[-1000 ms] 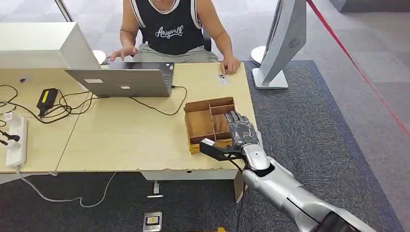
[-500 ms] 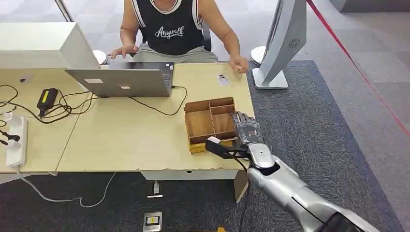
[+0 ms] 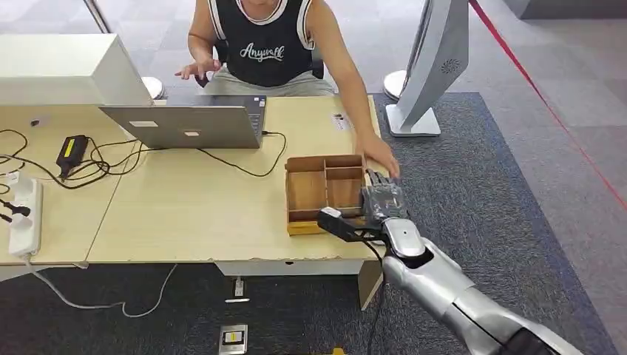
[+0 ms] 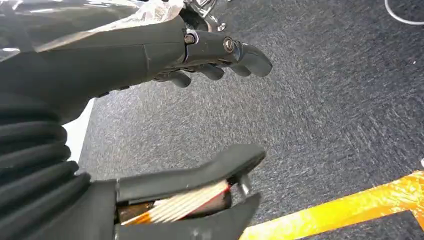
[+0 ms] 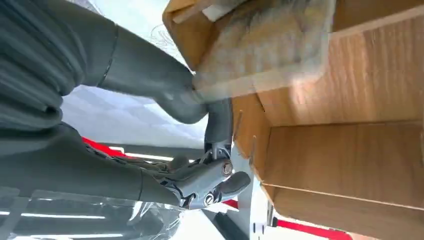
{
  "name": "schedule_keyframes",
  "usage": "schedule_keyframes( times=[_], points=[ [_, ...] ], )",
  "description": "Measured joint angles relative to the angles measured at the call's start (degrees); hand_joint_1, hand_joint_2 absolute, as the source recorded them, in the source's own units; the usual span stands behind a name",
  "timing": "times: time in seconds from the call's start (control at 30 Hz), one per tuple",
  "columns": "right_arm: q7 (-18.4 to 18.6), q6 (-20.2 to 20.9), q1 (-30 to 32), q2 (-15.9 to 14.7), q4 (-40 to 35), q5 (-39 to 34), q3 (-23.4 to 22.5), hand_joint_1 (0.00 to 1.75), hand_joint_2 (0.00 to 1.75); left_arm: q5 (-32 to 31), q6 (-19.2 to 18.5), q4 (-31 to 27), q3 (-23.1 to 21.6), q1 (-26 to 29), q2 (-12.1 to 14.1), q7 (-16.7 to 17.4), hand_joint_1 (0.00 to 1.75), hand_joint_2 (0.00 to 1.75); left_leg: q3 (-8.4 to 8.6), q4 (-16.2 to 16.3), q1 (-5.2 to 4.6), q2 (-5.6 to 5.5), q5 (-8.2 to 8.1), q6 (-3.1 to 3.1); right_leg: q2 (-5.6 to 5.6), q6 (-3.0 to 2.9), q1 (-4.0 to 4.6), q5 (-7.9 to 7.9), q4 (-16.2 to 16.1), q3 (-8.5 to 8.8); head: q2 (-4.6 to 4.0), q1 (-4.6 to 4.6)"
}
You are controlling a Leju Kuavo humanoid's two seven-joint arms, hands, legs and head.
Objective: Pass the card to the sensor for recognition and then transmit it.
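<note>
The right hand (image 3: 383, 201) reaches over the near right corner of the worktop (image 3: 200, 214), its dark fingers (image 3: 377, 194) lying at the right edge of a wooden divided box (image 3: 325, 191). In the right wrist view the fingers (image 5: 220, 182) curl against the box's outer wall (image 5: 345, 165), and the thumb (image 5: 170, 97) presses at the box's rim; whether anything is pinched there I cannot tell. No card can be made out clearly in the box or in the hand. A small white card-like item (image 3: 341, 120) lies on the worktop farther off, near the far edge, well apart from the robot's hand. A person's hand (image 3: 378, 157) touches the far right corner of the box, just beyond the robot's fingers. The left hand (image 4: 200, 55) hangs over grey carpet (image 4: 320, 110), fingers apart from the thumb and gripping nothing. A laptop (image 3: 185, 122) sits on the worktop before the person.
</note>
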Motion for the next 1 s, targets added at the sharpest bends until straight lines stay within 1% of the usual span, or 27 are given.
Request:
schedule_keyframes(
  times=[0.67,0.73,0.77,0.8,0.83,0.87,0.9,0.93,1.0],
  points=[
    [0.0,0.3,0.3,-0.3,-0.5,-0.1,-0.4,1.75,1.75,0.0,0.0,0.0,0.0,0.0,0.0,0.0,0.0,0.0,0.0,0.0,0.0,0.0,0.0,0.0,0.0,0.0,0.0,0.0,0.0,0.0,0.0,0.0],
    [0.0,0.4,0.3,-0.3,-0.5,-0.1,-0.4,1.55,1.75,0.0,0.1,0.0,0.0,0.0,0.0,0.0,0.0,0.0,0.0,0.0,0.0,0.0,0.0,0.0,0.0,0.0,0.0,0.0,0.0,0.0,0.0,0.0],
    [0.0,0.4,0.3,-0.3,-0.5,-0.2,-0.4,1.52,1.75,0.0,0.1,0.0,0.0,0.0,0.0,-0.1,0.0,0.0,0.0,0.0,0.0,0.0,0.0,0.0,0.0,0.0,0.0,0.0,0.0,0.0,0.02,0.0],
    [0.0,0.4,0.3,-0.3,-0.5,-0.2,-0.4,1.57,1.75,0.0,0.2,0.0,0.0,0.0,0.0,-0.1,0.0,0.0,0.0,0.0,0.0,0.0,0.0,0.0,0.0,0.0,0.0,0.0,0.0,0.0,0.0,0.0],
    [0.0,0.4,0.3,-0.3,-0.5,-0.2,-0.4,1.69,1.75,0.0,0.2,0.0,0.0,0.0,0.0,-0.1,0.0,0.0,-0.01,0.0,0.0,0.0,0.0,0.0,0.0,0.0,0.0,0.0,0.0,0.0,0.02,0.0],
    [0.0,0.4,0.3,-0.2,-0.5,-0.3,-0.4,1.75,1.75,0.0,0.2,0.0,0.0,0.0,0.0,-0.1,0.0,0.0,-0.01,0.0,0.0,0.0,0.0,0.0,0.0,0.0,0.0,0.0,0.0,0.0,0.02,0.0],
    [-0.1,0.4,0.3,-0.2,-0.5,-0.3,-0.4,1.75,1.75,0.0,0.2,0.0,0.0,0.0,0.0,-0.1,0.0,0.0,-0.01,0.0,0.0,0.0,0.0,0.0,0.0,0.0,0.0,0.0,0.0,0.0,0.02,0.0],
    [-0.1,0.4,0.3,-0.1,-0.5,-0.3,-0.4,0.0,1.75,0.0,0.2,0.0,0.0,0.0,0.0,-0.1,0.0,0.0,-0.01,0.0,0.0,0.0,0.0,0.0,0.0,0.0,0.0,0.0,0.0,0.0,0.0,0.0],
    [-0.1,0.4,0.3,-0.1,-0.5,-0.3,-0.4,0.0,1.75,0.0,0.2,0.0,0.0,0.0,0.0,-0.1,0.0,0.0,-0.01,0.0,0.0,0.0,0.0,0.0,0.0,0.0,0.0,0.0,0.0,0.0,0.0,0.0]
  ],
)
